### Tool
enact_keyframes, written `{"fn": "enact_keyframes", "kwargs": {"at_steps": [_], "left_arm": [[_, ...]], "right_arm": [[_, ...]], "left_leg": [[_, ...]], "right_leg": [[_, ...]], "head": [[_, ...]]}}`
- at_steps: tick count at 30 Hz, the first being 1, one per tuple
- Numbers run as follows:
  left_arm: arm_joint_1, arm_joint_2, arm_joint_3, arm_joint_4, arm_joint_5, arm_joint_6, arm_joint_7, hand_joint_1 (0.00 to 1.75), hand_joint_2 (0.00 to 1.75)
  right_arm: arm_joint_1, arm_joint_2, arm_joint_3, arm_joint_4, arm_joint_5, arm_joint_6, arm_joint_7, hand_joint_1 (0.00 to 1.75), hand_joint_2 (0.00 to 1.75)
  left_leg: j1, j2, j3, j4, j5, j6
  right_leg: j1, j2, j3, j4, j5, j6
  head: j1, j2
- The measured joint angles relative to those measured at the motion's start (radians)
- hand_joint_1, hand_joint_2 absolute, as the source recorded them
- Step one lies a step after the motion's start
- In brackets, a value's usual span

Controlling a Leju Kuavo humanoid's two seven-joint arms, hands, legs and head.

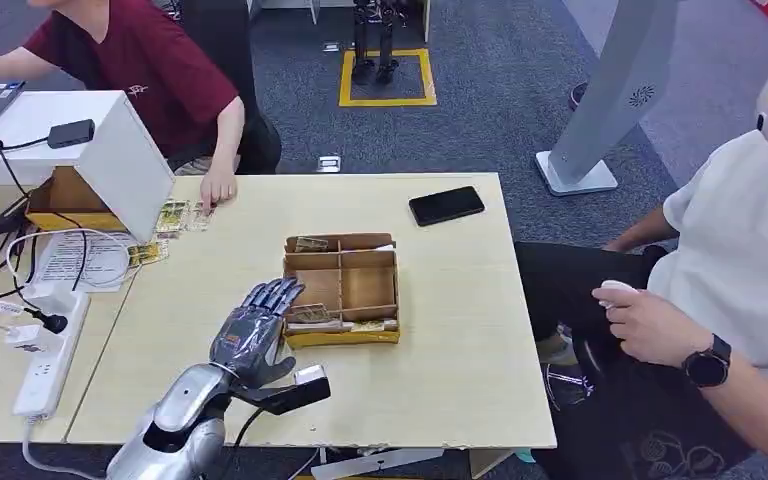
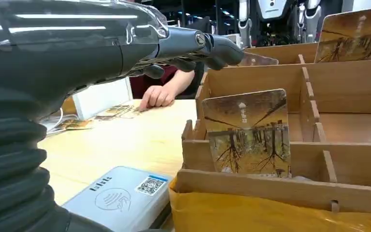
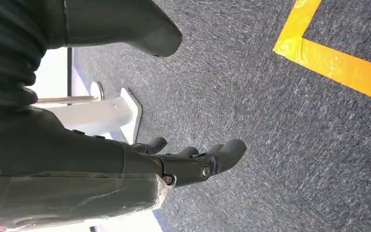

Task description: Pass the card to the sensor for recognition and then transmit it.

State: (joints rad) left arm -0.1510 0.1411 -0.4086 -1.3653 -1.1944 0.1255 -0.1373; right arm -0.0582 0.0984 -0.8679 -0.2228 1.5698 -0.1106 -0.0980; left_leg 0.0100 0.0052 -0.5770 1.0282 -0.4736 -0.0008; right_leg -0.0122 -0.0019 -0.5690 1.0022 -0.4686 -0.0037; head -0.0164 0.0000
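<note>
left hand (image 1: 257,325) spread beside wooden box (image 1: 342,292) edge.

Wooden box (image 1: 341,290) sits mid-table (image 1: 440,350), cards standing in its compartments, one card (image 2: 247,133) upright at the front. Left hand (image 1: 255,325) hovers just left of it, above the reader (image 2: 118,198). Phone (image 1: 446,205) lies behind the box, to its right.

Lighting evenly from overhead, casting soft shadows under the wooden box (image 1: 341,290) and left hand (image 1: 253,335); glaring on the wrist cover; blurring the background beyond the cards
</note>
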Motion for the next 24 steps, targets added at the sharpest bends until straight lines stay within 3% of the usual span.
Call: {"fn": "enact_keyframes", "kwargs": {"at_steps": [13,16,24], "left_arm": [[-0.013,0.0,0.0,0.003,0.002,-0.001,0.0,0.0,1.75],[-0.013,-0.001,0.0,0.003,0.046,-0.001,-0.023,0.0,1.75],[-0.039,-0.04,0.0,-0.006,0.063,-0.015,-0.021,0.0,1.75]], "right_arm": [[0.0,0.0,0.001,0.0,0.0,0.0,0.0,0.0,1.75],[0.0,0.0,0.001,0.0,0.0,0.0,0.002,0.0,1.75],[0.0,0.0,0.003,0.0,0.0,0.006,0.0,0.0,1.75]], "left_leg": [[0.0,0.0,0.0,0.0,0.0,0.0],[0.0,0.0,0.0,0.0,0.0,0.0],[0.0,0.0,0.0,0.0,0.0,0.0]], "right_leg": [[0.0,0.0,0.0,0.0,0.0,0.0],[0.0,0.0,0.0,0.0,0.0,0.0],[0.0,0.0,0.0,0.0,0.0,0.0]], "head": [[0.0,0.0],[0.0,0.0],[0.0,0.0]]}}
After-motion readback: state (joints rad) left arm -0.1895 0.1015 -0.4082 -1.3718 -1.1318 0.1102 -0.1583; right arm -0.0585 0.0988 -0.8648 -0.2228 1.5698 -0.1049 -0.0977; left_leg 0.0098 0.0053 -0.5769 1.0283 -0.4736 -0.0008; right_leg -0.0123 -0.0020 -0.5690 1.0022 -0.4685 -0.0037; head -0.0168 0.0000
